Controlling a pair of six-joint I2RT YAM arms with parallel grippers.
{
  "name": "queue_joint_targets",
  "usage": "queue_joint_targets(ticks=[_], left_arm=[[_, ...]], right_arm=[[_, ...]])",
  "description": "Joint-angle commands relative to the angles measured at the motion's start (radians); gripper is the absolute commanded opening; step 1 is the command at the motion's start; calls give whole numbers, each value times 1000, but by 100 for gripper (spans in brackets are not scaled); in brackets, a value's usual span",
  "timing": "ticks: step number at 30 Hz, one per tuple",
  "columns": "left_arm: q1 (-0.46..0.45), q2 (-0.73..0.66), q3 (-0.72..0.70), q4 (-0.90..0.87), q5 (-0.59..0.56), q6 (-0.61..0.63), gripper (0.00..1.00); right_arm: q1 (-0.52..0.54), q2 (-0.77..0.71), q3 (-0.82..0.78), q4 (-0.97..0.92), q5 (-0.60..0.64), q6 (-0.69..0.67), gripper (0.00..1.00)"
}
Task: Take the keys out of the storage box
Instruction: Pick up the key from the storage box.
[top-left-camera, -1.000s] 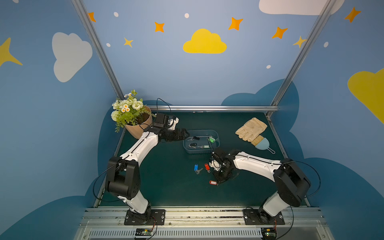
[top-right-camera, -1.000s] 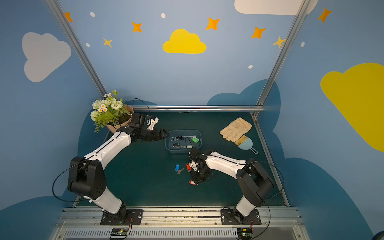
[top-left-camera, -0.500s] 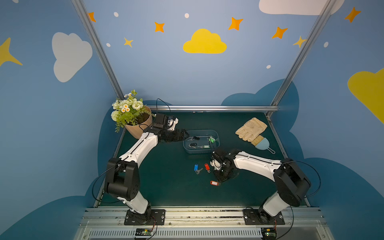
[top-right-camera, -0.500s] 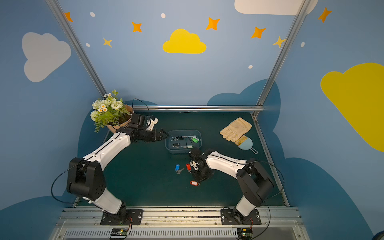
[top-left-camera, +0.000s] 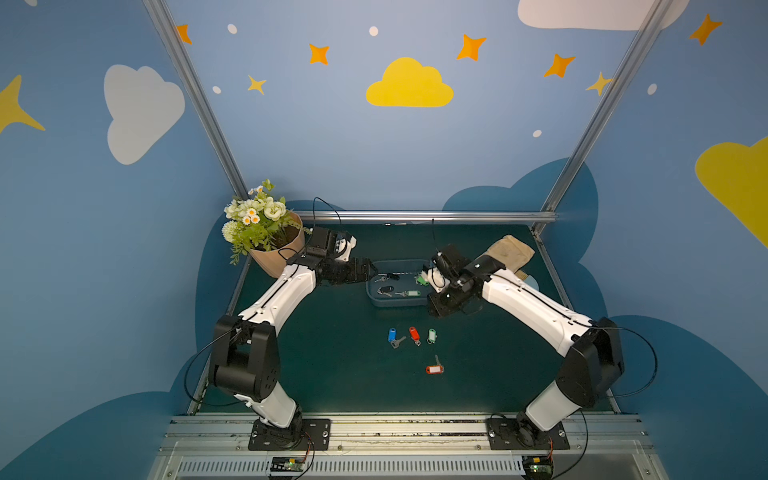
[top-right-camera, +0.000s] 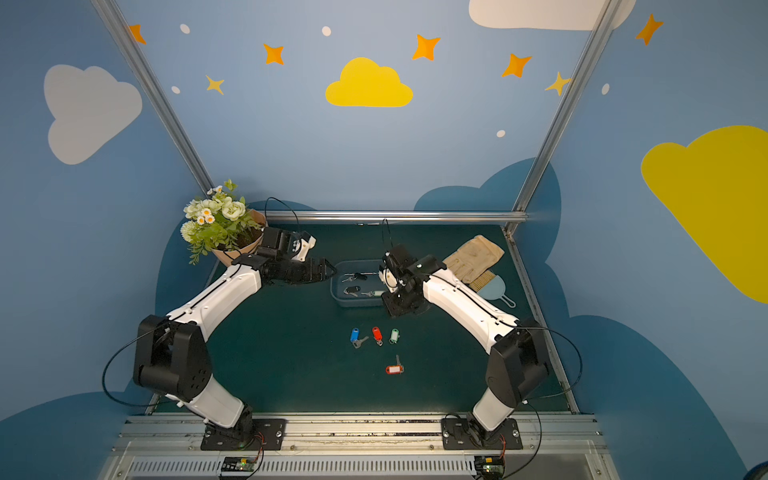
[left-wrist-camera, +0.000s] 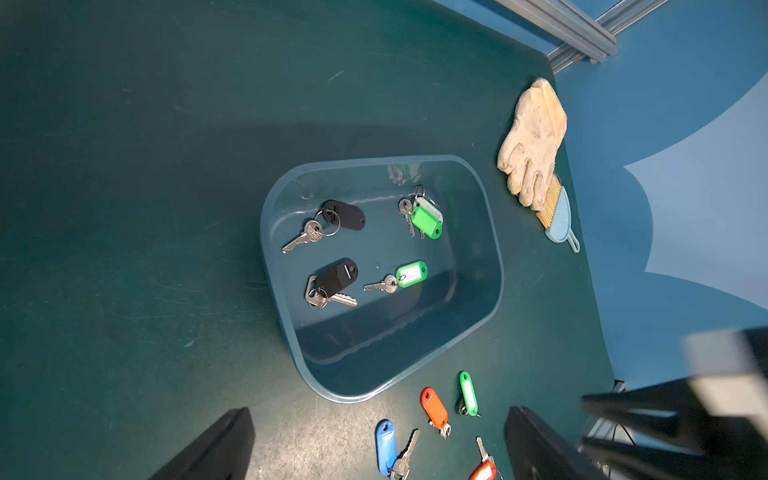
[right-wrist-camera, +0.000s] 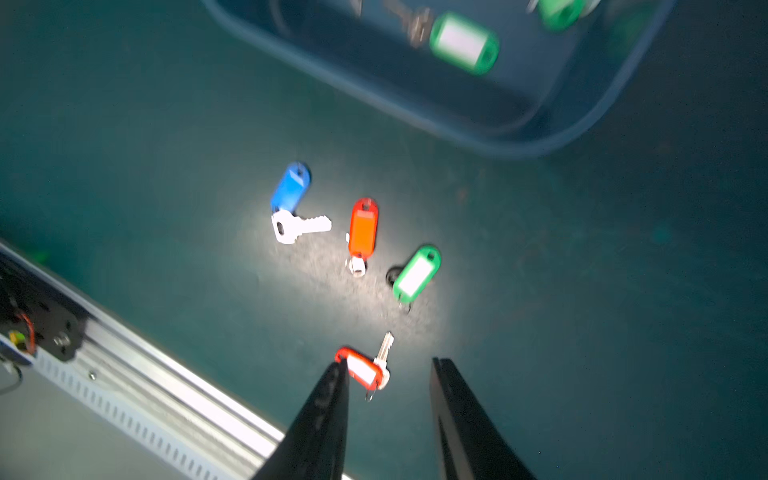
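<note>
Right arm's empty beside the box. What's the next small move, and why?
Probably swing the right gripper over the rim of the storage box and down toward the green-tagged key. Its jaws stand apart with nothing between them, it sits by the box's near right corner, and that key lies closest to it inside.
</note>
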Motion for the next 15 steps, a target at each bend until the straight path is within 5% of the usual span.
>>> queue_joint_targets(ticks=[1, 8, 15], left_arm=[[4, 0, 20, -13, -9, 19, 100], [4, -41, 15, -41, -54, 44, 100], [9, -87, -25, -50, -78, 46, 100]], right_arm=[[-36, 155, 175, -35, 39, 49, 37], [-47, 563, 676, -213, 29, 42, 37], [-49, 749, 866, -259, 127, 41, 39]])
